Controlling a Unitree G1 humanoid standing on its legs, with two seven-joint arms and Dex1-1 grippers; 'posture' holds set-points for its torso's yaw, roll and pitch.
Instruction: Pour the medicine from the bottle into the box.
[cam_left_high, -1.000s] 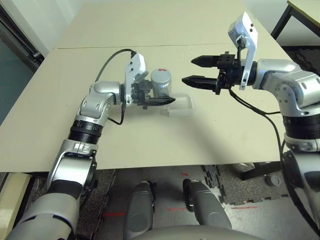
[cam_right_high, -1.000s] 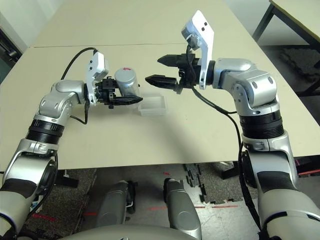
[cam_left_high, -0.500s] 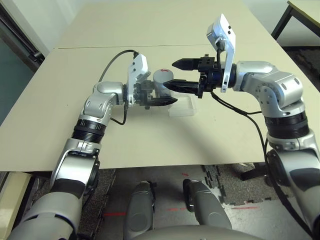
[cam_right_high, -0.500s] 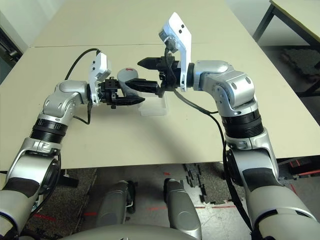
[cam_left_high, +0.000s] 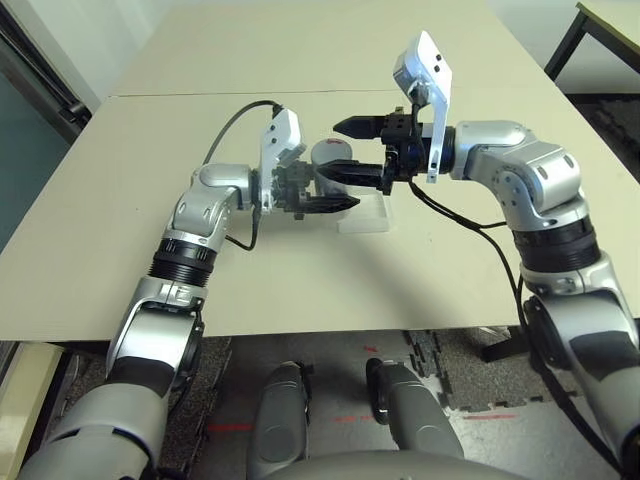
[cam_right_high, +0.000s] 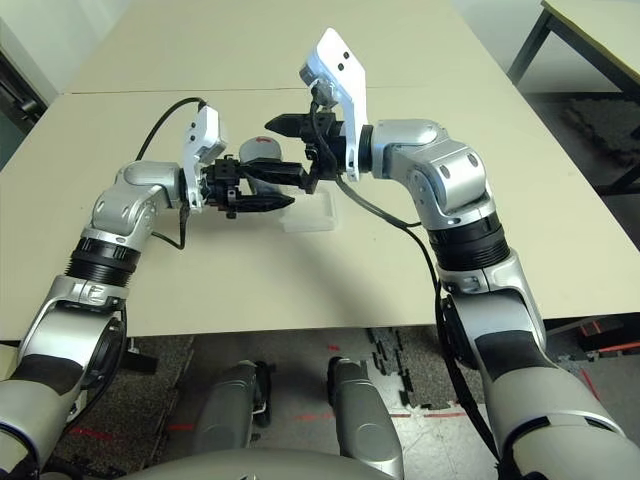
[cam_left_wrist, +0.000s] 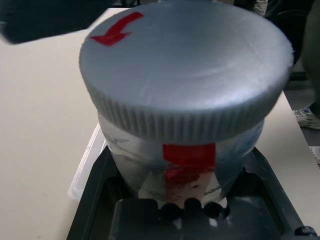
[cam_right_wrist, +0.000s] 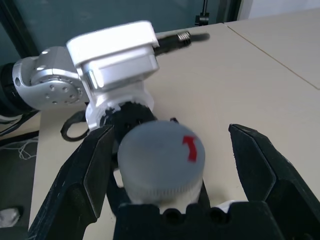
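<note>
I have the bottle (cam_left_high: 333, 163) upright, clamped in my left gripper (cam_left_high: 335, 200) above the worktop (cam_left_high: 150, 220), just beside the box (cam_left_high: 365, 215). My right gripper (cam_right_wrist: 172, 165) stands wide with its fingers either side of the cap (cam_left_wrist: 185, 75), since that has to come off before pouring.

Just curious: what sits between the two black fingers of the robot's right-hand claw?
The grey cap of the bottle, untouched, as the right wrist view shows.
</note>
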